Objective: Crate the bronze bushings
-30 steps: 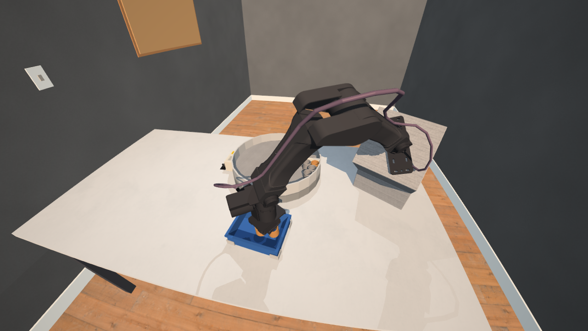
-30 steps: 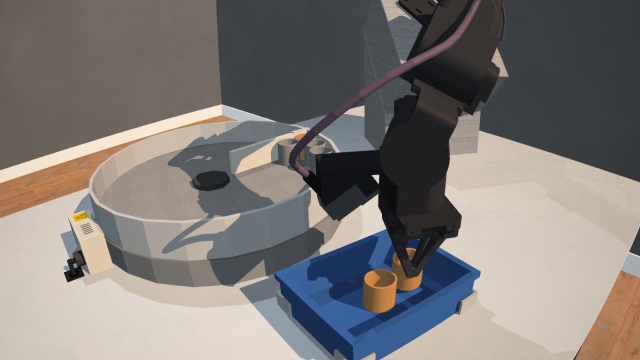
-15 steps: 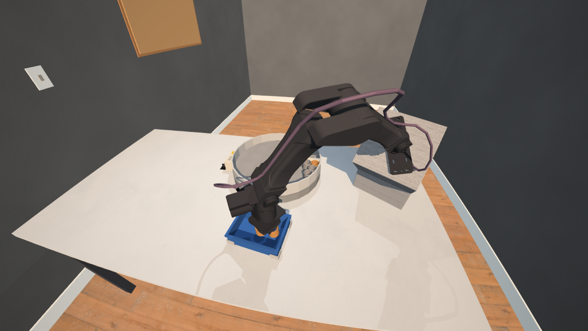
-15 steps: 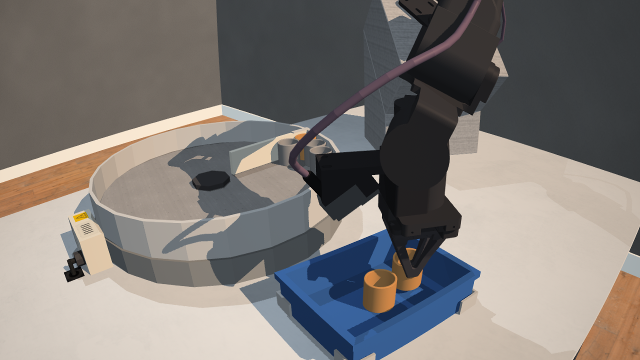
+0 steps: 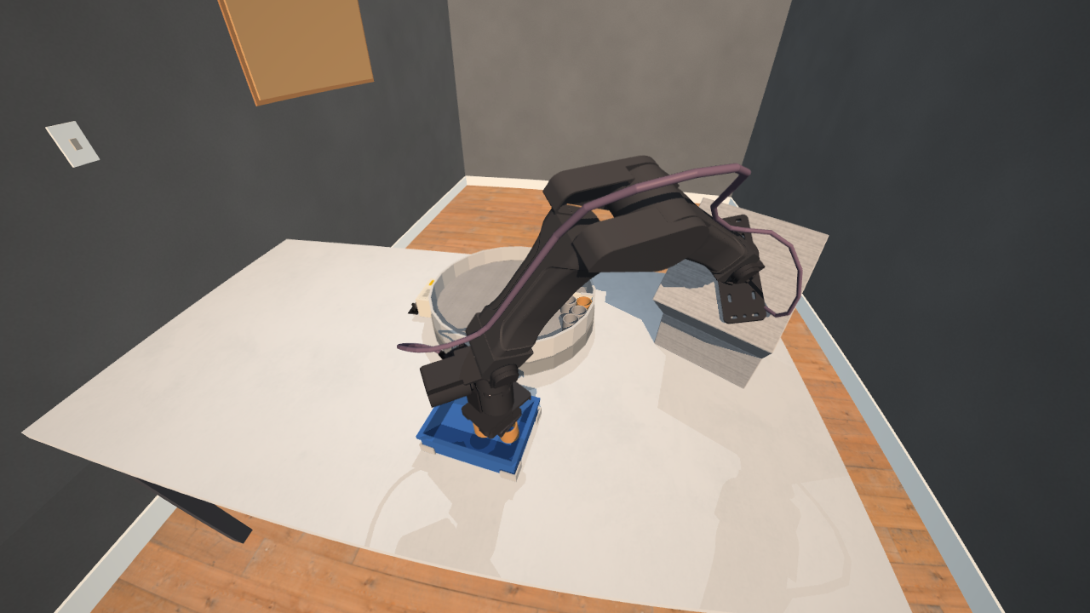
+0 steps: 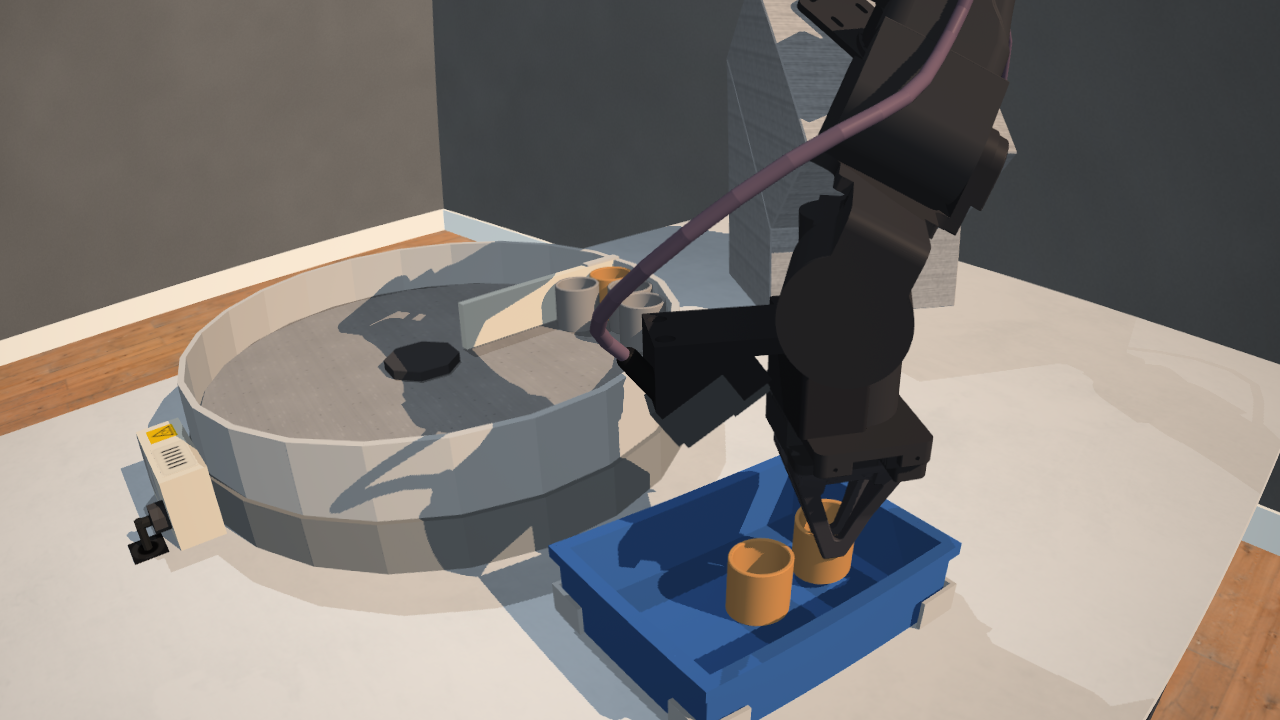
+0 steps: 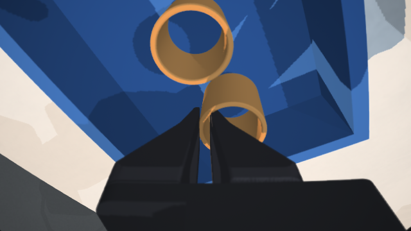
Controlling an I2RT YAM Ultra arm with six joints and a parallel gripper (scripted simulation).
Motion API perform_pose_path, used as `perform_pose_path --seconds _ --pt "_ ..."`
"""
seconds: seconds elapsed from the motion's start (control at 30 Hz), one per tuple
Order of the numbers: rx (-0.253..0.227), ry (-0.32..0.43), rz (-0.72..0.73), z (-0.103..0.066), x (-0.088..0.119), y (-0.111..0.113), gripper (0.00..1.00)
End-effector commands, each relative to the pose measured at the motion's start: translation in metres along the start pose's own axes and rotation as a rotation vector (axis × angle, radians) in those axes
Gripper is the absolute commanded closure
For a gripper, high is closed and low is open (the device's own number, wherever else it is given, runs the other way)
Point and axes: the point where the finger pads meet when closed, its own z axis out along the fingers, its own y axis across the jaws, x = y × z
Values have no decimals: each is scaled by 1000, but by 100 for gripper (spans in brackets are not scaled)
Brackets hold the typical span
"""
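The hand [image 5: 496,434] [image 6: 836,549] [image 7: 205,116] is narrow and pinches the wall of one bronze bushing [image 5: 508,435] [image 6: 823,559] [image 7: 233,90], with one tip inside its hole. It is low in the crate [image 5: 476,455] [image 6: 635,631] [image 7: 360,106]. The pictures do not show for sure if it touches the bottom.

Another bronze one [image 5: 480,430] [image 6: 759,586] [image 7: 192,68] stands right by the hand, so the one in the grip should go straight down and not bump it. The hand should let go only when the bottom is flat, open just a little, and lift straight up so the tip does not drag the ring over.

Well away from the hand, the turntable [image 5: 564,354] [image 6: 313,437] has the last bronze one in sight [image 5: 583,301] [image 6: 609,272], close among steel ones [image 5: 570,321] [image 6: 575,306]. That one likely comes next, and the steel ones stay.
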Motion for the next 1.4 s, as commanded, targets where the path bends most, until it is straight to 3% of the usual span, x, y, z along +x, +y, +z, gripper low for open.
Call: perform_pose_path --seconds 0.0,1.37 --pt "-18 -34 8 -11 -12 11 100" --pt "-9 -30 10 -8 -14 10 100"
